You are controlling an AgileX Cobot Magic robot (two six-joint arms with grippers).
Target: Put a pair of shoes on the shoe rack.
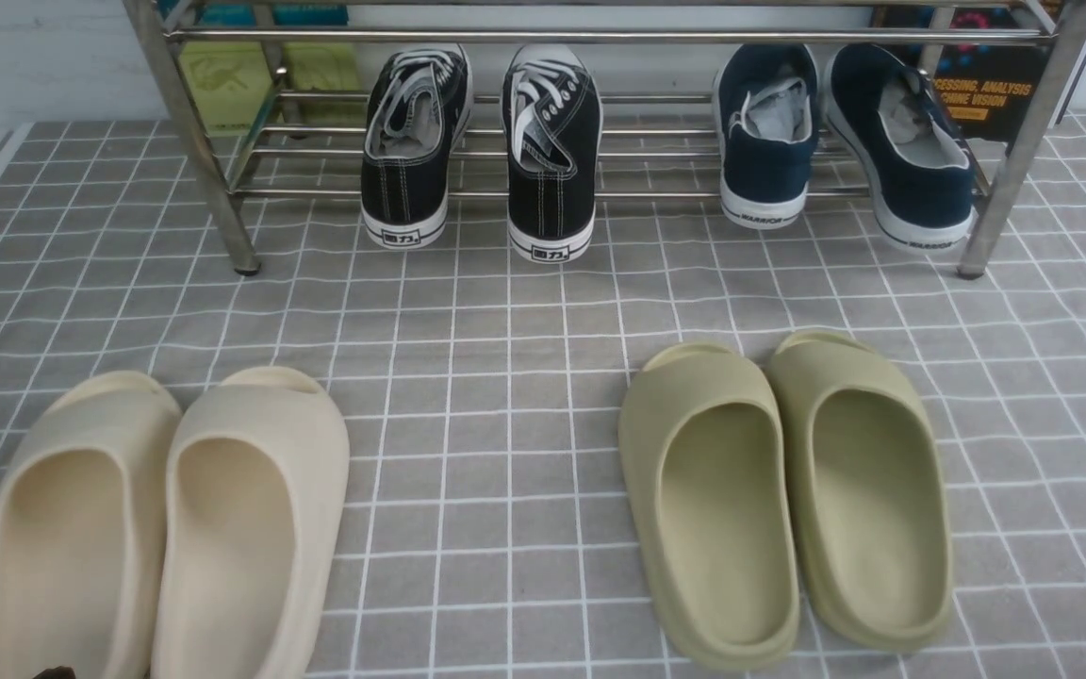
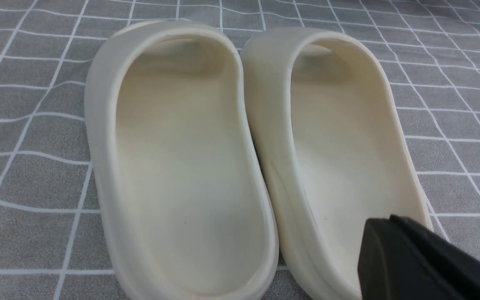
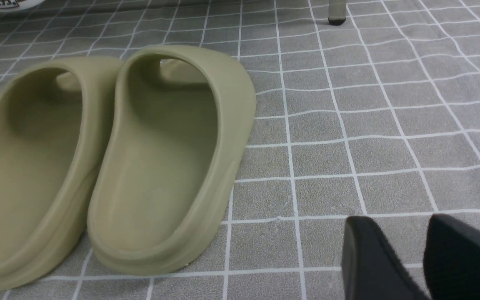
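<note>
Both black canvas lace-up sneakers with white soles (image 1: 477, 151) already sit on the low shelf of the shiny silver tubular shoe rack (image 1: 600, 38), upper centre of the front view, toes inward and heels hanging over the front bar, so the job looks essentially done. Navy blue sneakers (image 1: 835, 141) share the shelf at upper right. The left gripper (image 2: 423, 262) hovers over the cream foam slides (image 2: 244, 158); its black fingers are fully shut on nothing. The right gripper (image 3: 421, 258) hangs empty beside the olive foam slides (image 3: 106, 158), its fingers a narrow gap apart.
</note>
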